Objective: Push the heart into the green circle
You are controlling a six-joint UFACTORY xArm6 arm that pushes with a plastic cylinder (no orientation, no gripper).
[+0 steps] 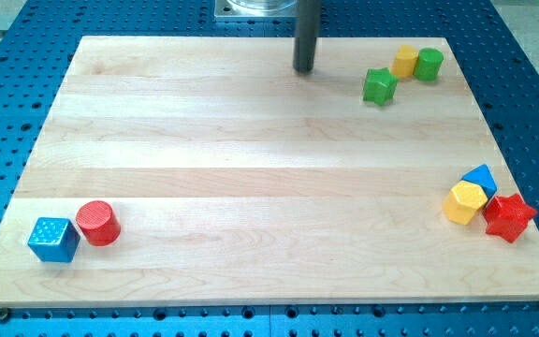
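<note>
- Blue cube (53, 240) and red cylinder (98, 223) touch, at the counter's (251, 168) bottom-left.
- Right edge: blue block (481, 178), yellow block (463, 202), red star (508, 216), bunched.
- Top right: green star (379, 85), yellow heart (404, 62) touching green cylinder (429, 64).
- Tool: a bare rod without jaws; my tip (304, 70) left of the green star, apart.

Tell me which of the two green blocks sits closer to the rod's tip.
The green star, lying to the view's right of my tip. The green circle sits farther right, beyond the yellow block.
</note>
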